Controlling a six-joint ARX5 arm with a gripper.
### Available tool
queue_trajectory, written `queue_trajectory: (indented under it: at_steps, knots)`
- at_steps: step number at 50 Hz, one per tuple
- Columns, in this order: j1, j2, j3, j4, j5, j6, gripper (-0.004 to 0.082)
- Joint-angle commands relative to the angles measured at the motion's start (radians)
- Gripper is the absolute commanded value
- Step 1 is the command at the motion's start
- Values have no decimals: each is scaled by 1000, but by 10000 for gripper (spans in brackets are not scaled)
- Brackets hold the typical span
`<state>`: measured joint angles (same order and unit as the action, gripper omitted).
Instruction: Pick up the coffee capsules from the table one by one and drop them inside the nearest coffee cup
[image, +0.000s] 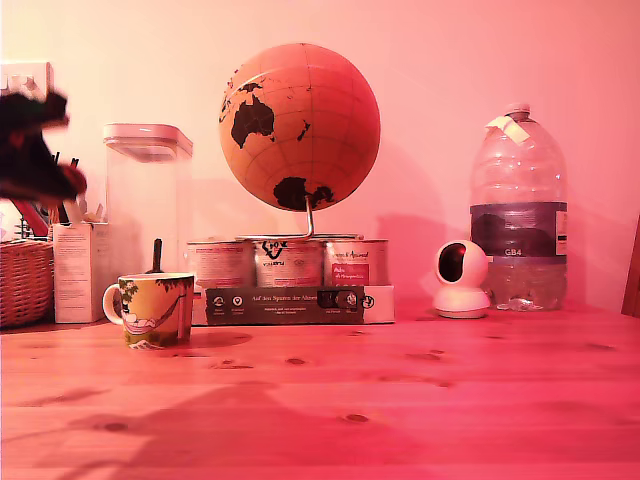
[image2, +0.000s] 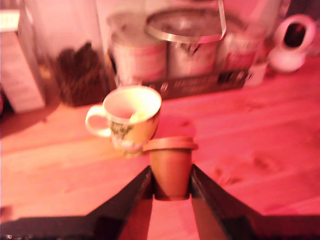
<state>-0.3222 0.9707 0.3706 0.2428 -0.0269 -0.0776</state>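
Claw (image2: 171, 186): clenched on capsule (image2: 170, 165), rim up, raised over table (image2: 260, 145), near cup (image2: 131, 117). Arm (image: 32, 145): blurred, high at exterior view's left. Behind cup: jar (image: 148, 205), tins (image: 288, 262), globe (image: 300, 125). Camera (image: 461, 279), bottle (image: 518, 210) side by side.

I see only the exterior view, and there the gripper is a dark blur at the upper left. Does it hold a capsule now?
Observer: Yes. In the wrist view the gripper is shut on a brown coffee capsule, rim upward.
Operator: Is it already over the cup?
Observer: No. The coffee cup stands on the table ahead of the capsule, not beneath it.
Operator: Is the cup empty?
Observer: No. A pale object lies inside it, but it is too blurred to name.
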Motion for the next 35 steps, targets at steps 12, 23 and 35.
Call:
queue_trajectory:
  at_steps: [12, 23, 35]
  knots:
    - [39, 69, 121, -64, 53, 7, 74]
    - [55, 134, 205, -134, 67, 8, 74]
    - [59, 165, 276, -185, 72, 19, 74]
